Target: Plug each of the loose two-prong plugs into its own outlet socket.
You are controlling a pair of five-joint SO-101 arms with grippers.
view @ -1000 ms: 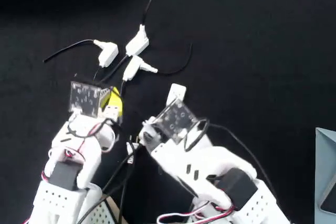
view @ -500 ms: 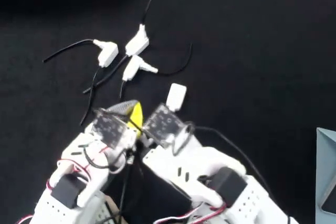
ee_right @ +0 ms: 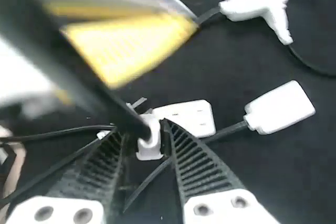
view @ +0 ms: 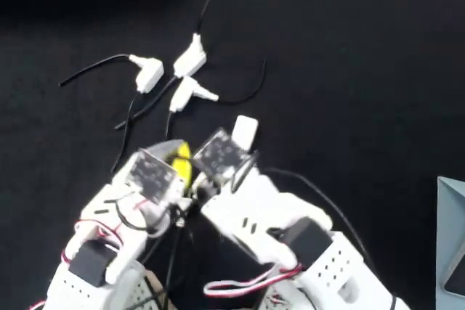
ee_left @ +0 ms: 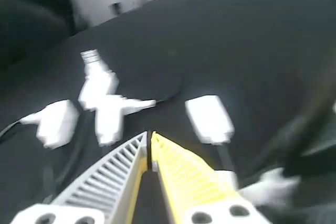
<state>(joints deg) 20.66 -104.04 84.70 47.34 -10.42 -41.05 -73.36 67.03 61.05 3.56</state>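
Note:
Three white two-prong plugs on black cords lie at the back left of the black table: one (view: pixel 149 72) (ee_left: pixel 54 123), a second (view: pixel 190 59) (ee_left: pixel 98 83) and a third (view: pixel 184 93) (ee_left: pixel 112 119). A flat white outlet block (view: pixel 245 130) (ee_left: pixel 209 118) (ee_right: pixel 279 106) lies just ahead of both arms. My left gripper (view: pixel 179 159) (ee_left: pixel 148 139), with one yellow finger, is shut and holds nothing. My right gripper (ee_right: pixel 146 130) is shut on a small white plug (ee_right: pixel 149 148) with a black cord, close to a white socket piece (ee_right: pixel 187 117).
Black cords (view: pixel 243 91) loop over the table around the plugs and under the arms. The two arms stand close together at the front edge, their wrists nearly touching. A grey-blue box (view: pixel 452 237) stands at the right edge. The table's right half is bare black cloth.
My left arm has swung right and pulled back toward the right arm, its gripper now beside the right wrist. The right arm has dipped slightly.

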